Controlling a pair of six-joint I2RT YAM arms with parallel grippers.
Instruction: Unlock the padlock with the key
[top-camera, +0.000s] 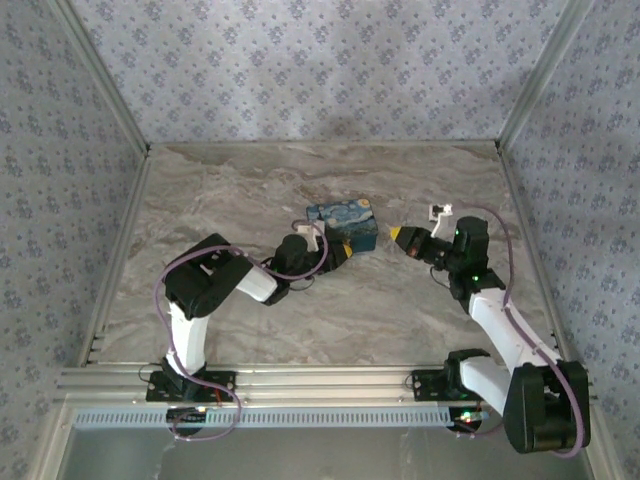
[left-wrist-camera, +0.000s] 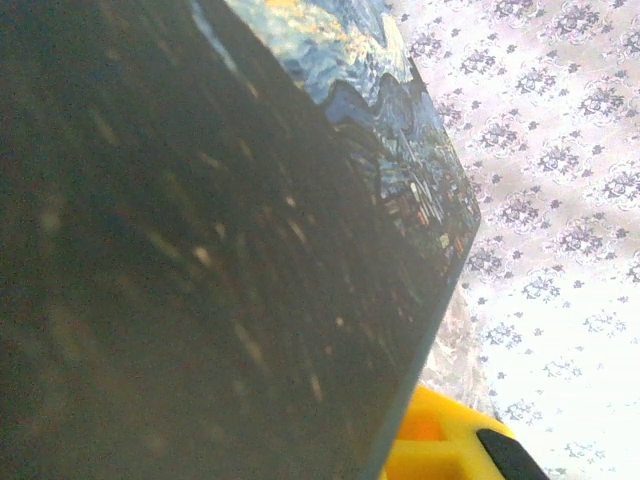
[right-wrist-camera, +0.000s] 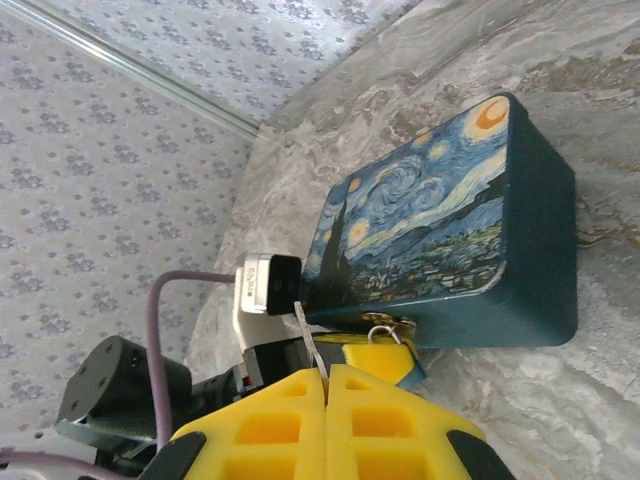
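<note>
- Centrally in the top view, the painted box is seen on the desk, with bare marble left on every side up to the patterned walls.
- The padlock, small and blue, is seen at the box's lower edge, at lower centre of the right wrist view.
- The left gripper is set against the box's lower-left side; it is nearly closed.
- The right gripper is closed on the key, just right of the box, with a gap kept between them.
</note>
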